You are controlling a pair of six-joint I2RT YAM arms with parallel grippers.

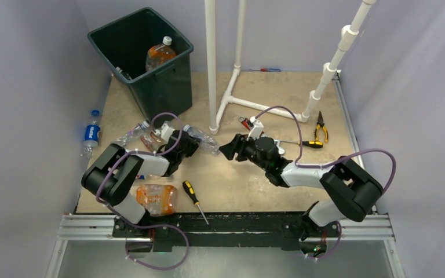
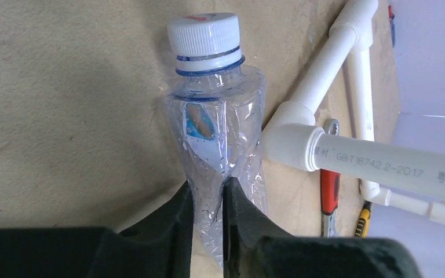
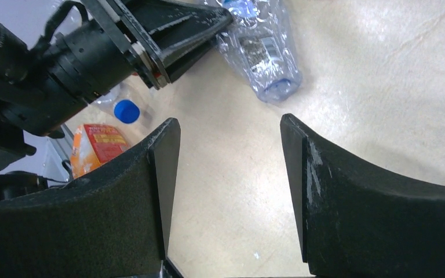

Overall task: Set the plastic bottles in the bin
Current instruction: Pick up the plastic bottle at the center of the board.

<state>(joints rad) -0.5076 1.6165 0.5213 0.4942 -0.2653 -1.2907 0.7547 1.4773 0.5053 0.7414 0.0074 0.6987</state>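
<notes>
Several plastic bottles lie about the beige counter [image 1: 249, 179], and one orange-labelled bottle with a pale cap [image 1: 160, 56] already sits inside the large dark green square bin [image 1: 124, 43] at the far left corner. Furthest left, a blue-labelled bottle [image 1: 91, 134] lies at the counter's edge beside the wall (an awkward reach, I would judge). Some crushed clear bottles [image 1: 132, 134] lie just in front of the bin, and a squashed orange-labelled bottle [image 1: 156, 198] lies by the left arm's base.

The left claw [image 2: 207, 194] is pinched onto the lower body of a twisted clear bottle with a white cap [image 2: 217, 127], which sits low at the counter beside the white plastic pipe frame [image 2: 336, 153]. The step in hand is therefore the grasp of this bottle. The next move calls for a lift clear of the counter, then a handover to the right claw, which closes on the bottle as the left one opens.

Further right, the right claw [image 3: 230, 133] stands open with nothing between its jaws, facing that same bottle but apart from it.
</notes>
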